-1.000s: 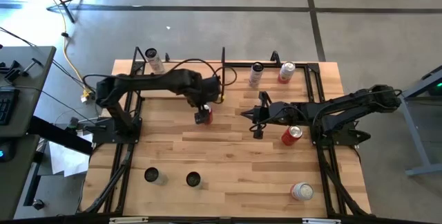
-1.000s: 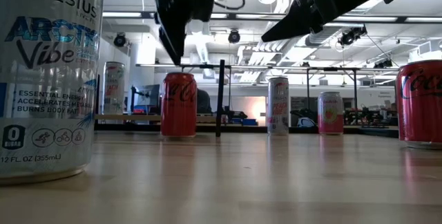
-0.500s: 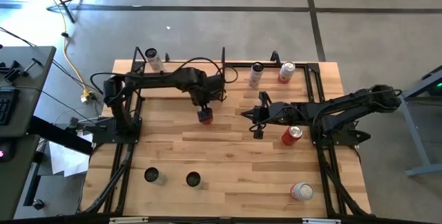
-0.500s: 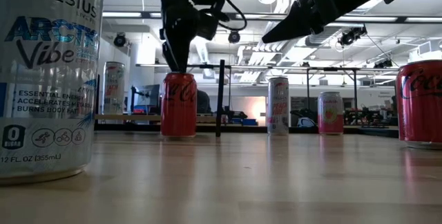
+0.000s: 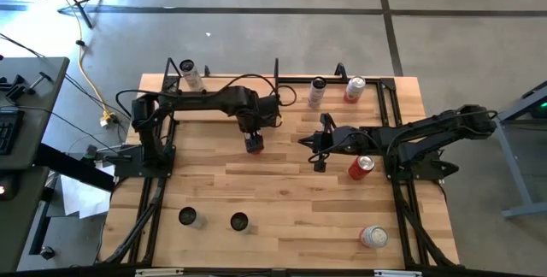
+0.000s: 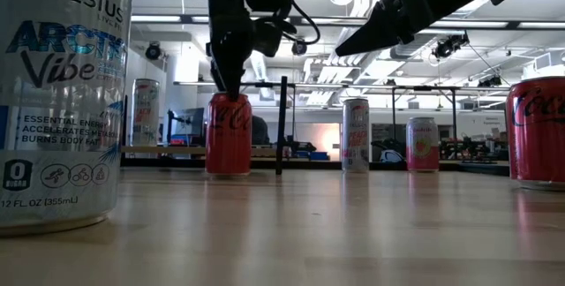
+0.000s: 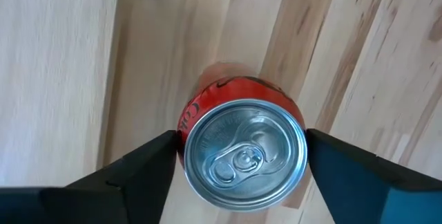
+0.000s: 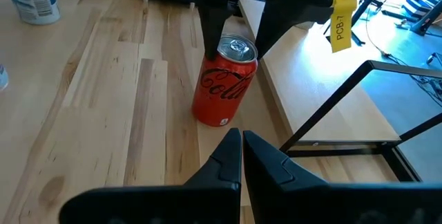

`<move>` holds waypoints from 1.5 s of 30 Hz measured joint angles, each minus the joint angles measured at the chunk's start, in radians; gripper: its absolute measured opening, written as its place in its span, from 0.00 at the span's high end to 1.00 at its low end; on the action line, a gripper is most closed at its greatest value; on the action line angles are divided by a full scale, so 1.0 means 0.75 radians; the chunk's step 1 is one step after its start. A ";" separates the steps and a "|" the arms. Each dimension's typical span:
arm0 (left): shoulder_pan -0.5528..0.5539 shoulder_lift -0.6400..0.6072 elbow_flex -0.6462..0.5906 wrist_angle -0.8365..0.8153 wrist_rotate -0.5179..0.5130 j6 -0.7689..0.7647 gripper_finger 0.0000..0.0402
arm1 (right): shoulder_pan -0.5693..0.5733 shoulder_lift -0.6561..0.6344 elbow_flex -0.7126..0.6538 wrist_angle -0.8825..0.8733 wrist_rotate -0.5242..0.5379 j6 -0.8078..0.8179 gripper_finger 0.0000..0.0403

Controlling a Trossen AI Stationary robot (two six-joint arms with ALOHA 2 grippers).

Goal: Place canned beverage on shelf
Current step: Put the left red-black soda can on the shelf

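Both arms were matte black, jointed. Left hand (image 6: 231, 87) had tapered black fingers; black cable looped beside it, yellow printed tag above.

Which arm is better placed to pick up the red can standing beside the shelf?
Left. The left gripper is open, straddling the red can's top, one finger on each side. The right gripper is shut and apart from it, near mid-table.
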 joint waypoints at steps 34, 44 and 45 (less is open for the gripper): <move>0.208 -0.375 -0.003 -0.364 -0.085 0.407 0.42 | 0.000 0.000 0.000 -0.010 -0.002 0.004 1.00; 0.544 -0.338 -0.002 -0.308 -0.147 0.679 0.42 | 0.000 0.000 0.000 -0.010 -0.005 0.004 1.00; 0.574 -0.332 -0.002 -0.280 -0.147 0.707 0.42 | 0.000 0.000 0.000 -0.010 -0.006 0.004 1.00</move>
